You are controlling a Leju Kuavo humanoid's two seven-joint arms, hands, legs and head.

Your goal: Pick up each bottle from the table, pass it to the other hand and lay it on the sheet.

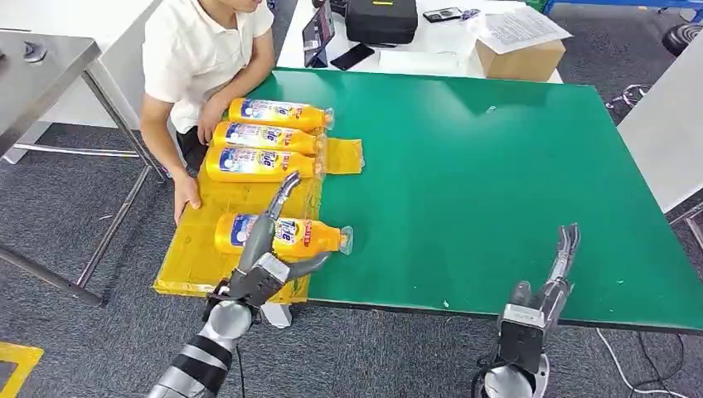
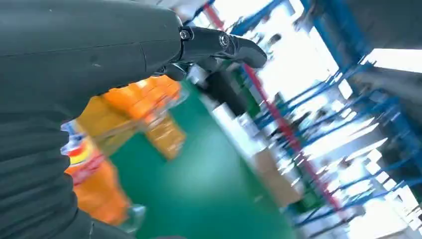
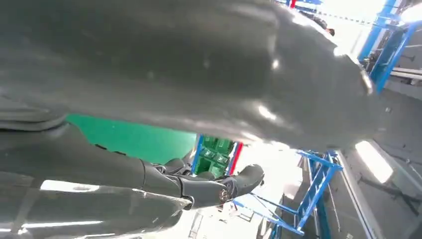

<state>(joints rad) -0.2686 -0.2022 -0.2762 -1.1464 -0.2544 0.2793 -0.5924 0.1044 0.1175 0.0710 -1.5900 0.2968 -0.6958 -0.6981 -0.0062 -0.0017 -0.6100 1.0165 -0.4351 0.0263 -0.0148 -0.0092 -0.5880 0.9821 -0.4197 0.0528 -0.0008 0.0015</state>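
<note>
Several orange bottles lie on a yellow sheet (image 1: 191,269) at the left of the green table (image 1: 497,182). Three of them (image 1: 265,137) lie side by side at the sheet's far end. A fourth bottle (image 1: 286,235) lies alone nearer me, its clear cap toward the table's middle. My left hand (image 1: 269,261) hovers over that near bottle with fingers spread and thumb out, holding nothing. In the left wrist view the bottle (image 2: 94,184) appears blurred beside my thumb. My right hand (image 1: 551,286) stands at the table's front edge, fingers straight and pointing up, empty.
A person in a white shirt (image 1: 199,58) crouches at the table's left, one hand on the far bottles and the other on the sheet's edge. A cardboard box (image 1: 518,54), a black case (image 1: 381,21) and phones lie on the white table behind. A steel table (image 1: 41,66) stands left.
</note>
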